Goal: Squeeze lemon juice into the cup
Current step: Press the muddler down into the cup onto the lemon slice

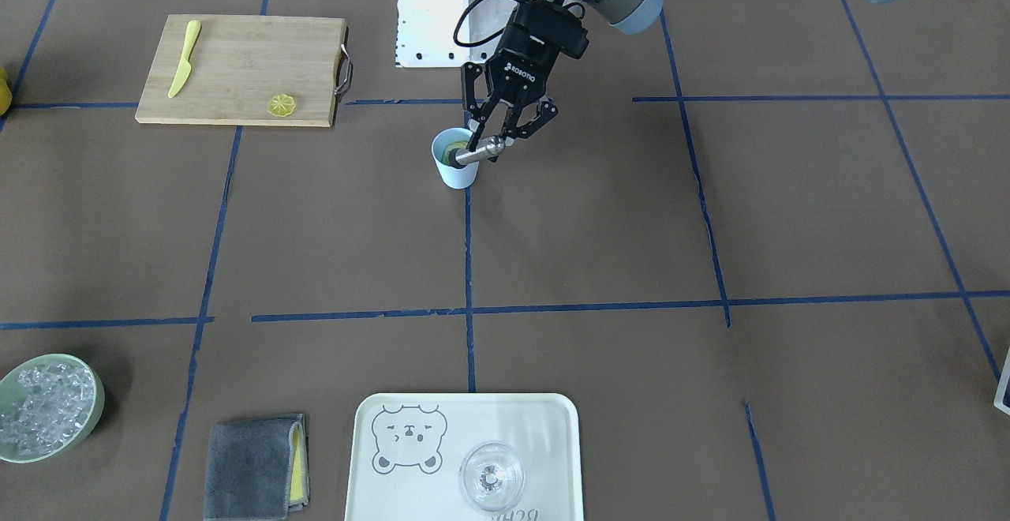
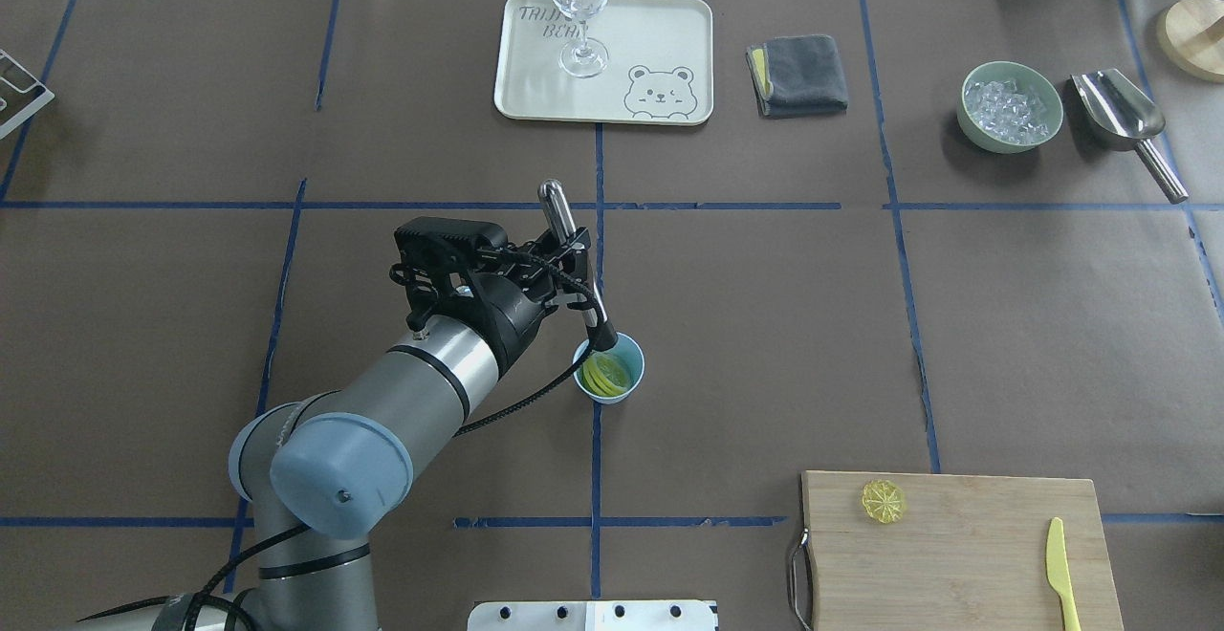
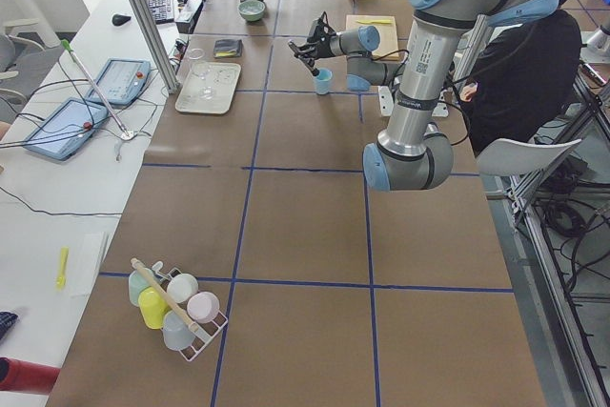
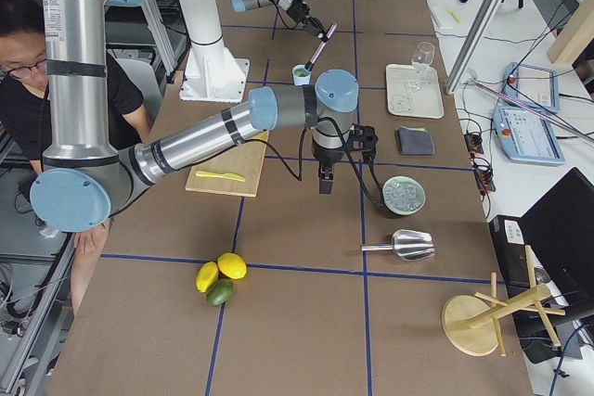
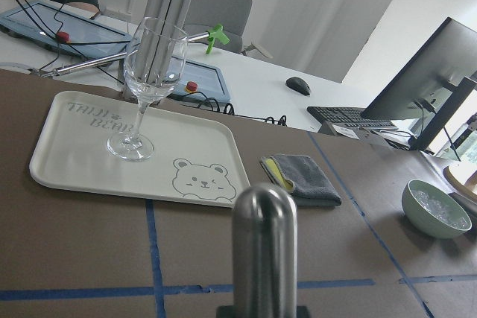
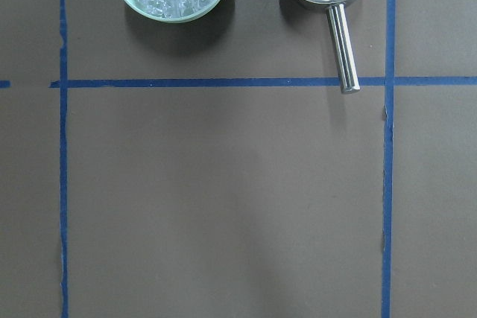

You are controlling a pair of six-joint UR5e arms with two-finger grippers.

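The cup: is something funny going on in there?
A little. The lemon lies inside the cup, and a slanted metal rod, pinched by the left gripper, pokes down into it. The cup stands upright, and nothing looks spilled around it.

Far left tool (image 4: 316,25) holding a slanted rod (image 4: 322,42), its lower end at the mouth of the cup (image 4: 302,74), near right tool (image 4: 324,183) pointing down over the counter (image 4: 297,229) between cutting board (image 4: 243,183) and bowl of ice (image 4: 404,196), scoop (image 4: 409,245) beside the bowl
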